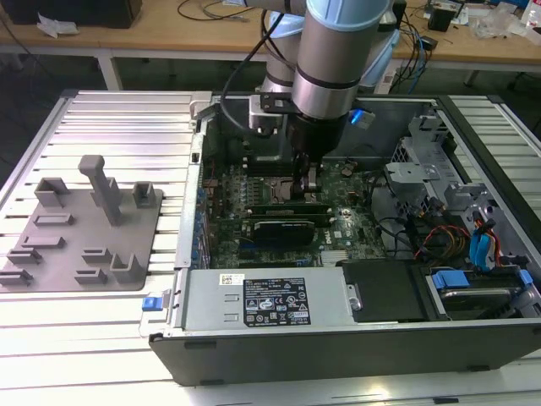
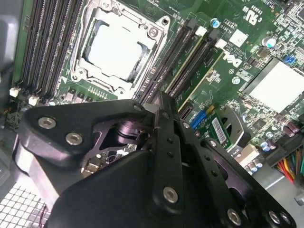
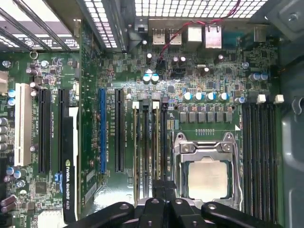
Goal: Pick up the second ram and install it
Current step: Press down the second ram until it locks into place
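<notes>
Closest to me, the open computer case (image 1: 338, 347) is lying on its side on the slatted table (image 1: 110, 118), its labelled wall facing me. At about 9 o'clock from the case, well apart, the grey fixture plate (image 1: 84, 228) is sitting with its blocks standing up. Just inside the case, the black expansion card (image 1: 283, 227) is standing in its slot across the green motherboard (image 1: 254, 190).

Right behind that card, toward 12 o'clock, the gripper (image 1: 306, 182) is reaching down among the memory slots. In both wrist views its black fingers (image 2: 164, 142) are lying drawn together with no gap between them, the tip (image 3: 165, 185) pressing at one end of the second ram (image 3: 156, 142). That thin stick is sitting edge-up in a slot just beside the silver processor socket (image 3: 206, 175); another stick (image 3: 135, 142) is sitting parallel, near it. I cannot tell whether the fingers are pinching the stick or only touching its edge.

Farther back, the arm (image 1: 334, 59) is rising out of the case, and a cluttered wooden bench (image 1: 169, 38) is running along at 12 o'clock.
</notes>
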`<control>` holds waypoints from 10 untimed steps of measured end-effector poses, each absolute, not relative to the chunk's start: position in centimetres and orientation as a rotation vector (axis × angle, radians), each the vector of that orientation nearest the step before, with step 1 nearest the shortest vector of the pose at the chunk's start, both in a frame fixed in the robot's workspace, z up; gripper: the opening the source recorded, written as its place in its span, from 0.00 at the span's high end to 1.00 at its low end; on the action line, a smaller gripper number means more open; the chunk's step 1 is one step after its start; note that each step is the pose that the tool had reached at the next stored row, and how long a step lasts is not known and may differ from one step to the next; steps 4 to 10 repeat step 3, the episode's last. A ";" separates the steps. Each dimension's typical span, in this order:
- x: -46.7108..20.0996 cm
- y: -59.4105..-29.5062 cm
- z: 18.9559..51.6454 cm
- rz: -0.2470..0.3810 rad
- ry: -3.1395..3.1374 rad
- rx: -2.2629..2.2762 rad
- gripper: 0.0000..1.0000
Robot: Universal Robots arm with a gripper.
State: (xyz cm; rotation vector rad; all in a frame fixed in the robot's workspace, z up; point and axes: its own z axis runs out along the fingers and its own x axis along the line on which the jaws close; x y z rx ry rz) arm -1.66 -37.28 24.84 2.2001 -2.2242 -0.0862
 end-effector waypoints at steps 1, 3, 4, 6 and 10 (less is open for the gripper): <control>-1.6 -37.3 24.8 -0.086 -2.224 2.200 0.92; -1.6 -37.3 24.8 -0.086 -2.224 2.200 0.92; -1.6 -37.3 24.8 -0.086 -2.224 2.200 0.92; -1.6 -37.3 24.8 -0.086 -2.224 2.200 0.92; -1.6 -37.3 24.8 -0.086 -2.224 2.200 0.92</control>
